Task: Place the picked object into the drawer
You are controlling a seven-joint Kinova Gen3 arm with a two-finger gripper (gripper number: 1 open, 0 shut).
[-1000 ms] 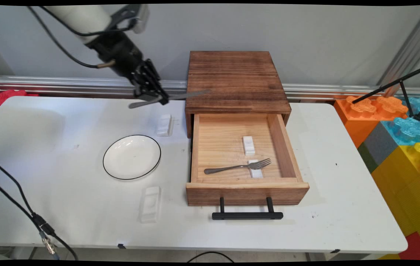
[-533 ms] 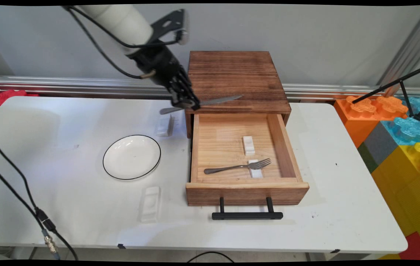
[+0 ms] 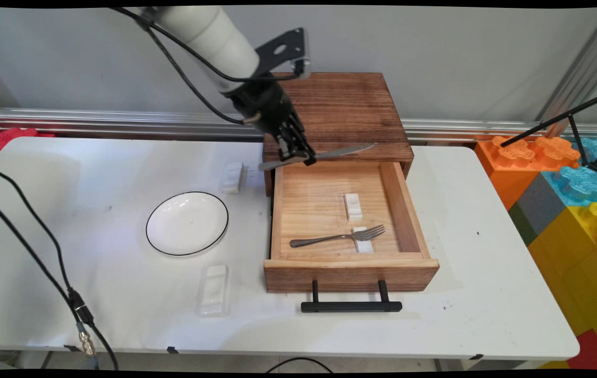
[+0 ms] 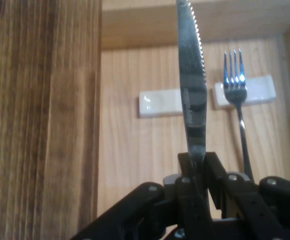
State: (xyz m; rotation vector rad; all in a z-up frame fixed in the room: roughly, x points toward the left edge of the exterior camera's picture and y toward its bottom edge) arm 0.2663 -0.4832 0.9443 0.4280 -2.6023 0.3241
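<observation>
The tool (image 3: pixel 298 156) is clenched on a table knife (image 3: pixel 330 154), gripping it near the middle of its length, so that the handle end sticks out to the left and the blade runs to the right with its tip slightly higher. In the main view the tool hangs at upper centre of the frame, over the back left corner of the open wooden drawer (image 3: pixel 408 210), just in front of the dark wooden box (image 3: pixel 337 113) that the drawer slides out of. In the hand view the knife (image 4: pixel 192 85) rises straight up the middle of the picture from between the closed fingers (image 4: pixel 212 170), its serrated edge facing right.

Inside the drawer two small white rests lie one behind the other. The nearer rest (image 3: pixel 364 244) carries the head of a fork (image 3: pixel 337 237), whose handle points left. The farther rest (image 3: pixel 353 206) is bare and lies below and to the right of the tool in the main view. The knife's long axis runs nearly parallel to the fork, left to right across the drawer. In the hand view the bare rest (image 4: pixel 160 102) sits just left of the blade, and the fork (image 4: pixel 235 85) just right of it.

On the bench (image 3: pixel 487 252), left of the drawer, are a white plate (image 3: pixel 187 223) with a dark rim and two more white rests, one (image 3: pixel 234 177) above it and one (image 3: pixel 213 290) below it.
</observation>
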